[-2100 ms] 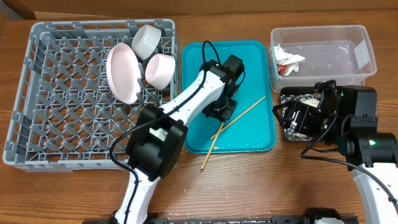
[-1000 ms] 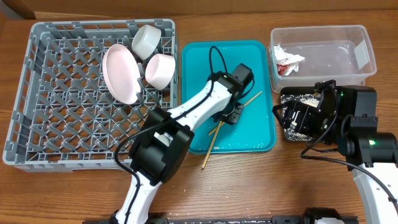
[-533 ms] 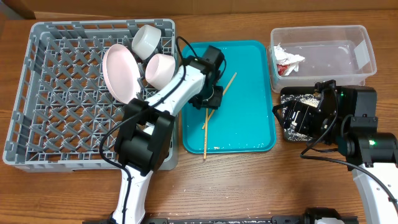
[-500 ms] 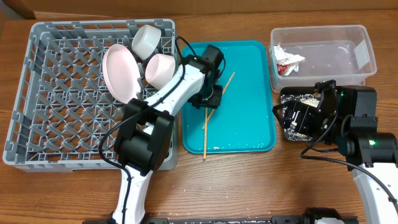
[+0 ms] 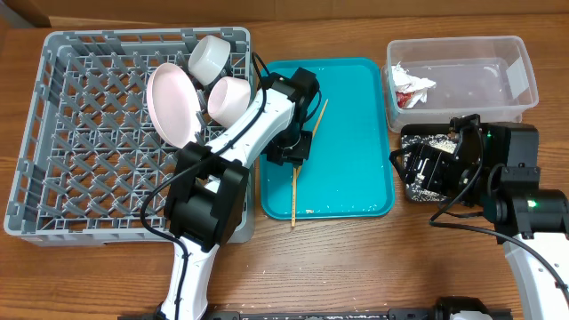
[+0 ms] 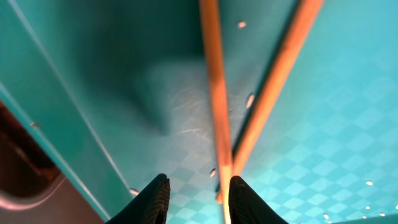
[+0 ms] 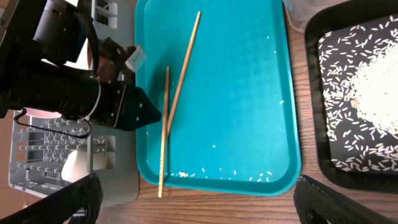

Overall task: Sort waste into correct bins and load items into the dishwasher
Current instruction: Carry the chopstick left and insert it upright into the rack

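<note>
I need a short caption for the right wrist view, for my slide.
Two touching chopsticks on the teal tray, left gripper at them; rice in the black tray.

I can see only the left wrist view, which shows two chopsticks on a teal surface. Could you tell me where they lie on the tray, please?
Observer: Both chopsticks lie on the rack side of the teal tray. One end pokes over the near rim above the table.
Operator: Thanks. Is anything in the rack?
Observer: The dish rack holds a plate and two bowls in one corner.
Operator: And the other arm?
Observer: The right gripper is open and holds nothing.
</note>
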Robot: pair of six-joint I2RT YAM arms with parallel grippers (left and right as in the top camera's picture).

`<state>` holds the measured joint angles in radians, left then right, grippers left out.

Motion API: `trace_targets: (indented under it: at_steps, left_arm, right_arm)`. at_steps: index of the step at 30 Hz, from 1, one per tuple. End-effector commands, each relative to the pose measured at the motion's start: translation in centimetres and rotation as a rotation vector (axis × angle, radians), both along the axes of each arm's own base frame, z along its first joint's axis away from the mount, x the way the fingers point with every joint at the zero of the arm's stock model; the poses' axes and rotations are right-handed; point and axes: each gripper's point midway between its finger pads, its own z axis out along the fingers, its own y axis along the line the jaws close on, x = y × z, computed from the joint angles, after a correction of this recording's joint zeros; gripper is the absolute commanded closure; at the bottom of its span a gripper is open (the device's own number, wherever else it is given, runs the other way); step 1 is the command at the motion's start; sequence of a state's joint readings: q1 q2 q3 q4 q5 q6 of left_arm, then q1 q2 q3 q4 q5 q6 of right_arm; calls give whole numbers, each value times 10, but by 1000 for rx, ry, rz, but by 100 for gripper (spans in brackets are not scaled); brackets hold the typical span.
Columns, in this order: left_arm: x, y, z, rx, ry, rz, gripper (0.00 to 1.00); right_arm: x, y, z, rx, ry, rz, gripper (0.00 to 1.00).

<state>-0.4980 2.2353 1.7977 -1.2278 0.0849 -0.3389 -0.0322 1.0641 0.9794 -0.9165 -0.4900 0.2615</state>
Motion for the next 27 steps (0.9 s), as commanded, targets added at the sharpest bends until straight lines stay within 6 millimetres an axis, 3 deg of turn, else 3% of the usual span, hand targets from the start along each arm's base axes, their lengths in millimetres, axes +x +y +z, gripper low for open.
trace_targets:
  at_steps: [1,9,20,27]
  left_arm:
    - [-8,-2,-6,39,8,16,66]
    - [-34,-22,-16,91,17,-25,63]
    - [-50,-8,-17,205,35,18,63]
    - [-66,-6,-27,235,68,0,74]
  right_arm:
    - [1,-1,3,-6,-16,-2,0]
    - [1,-1,3,-6,-16,-2,0]
    - [1,-1,3,-6,-16,-2,0]
    - [1,-1,3,-6,-16,-2,0]
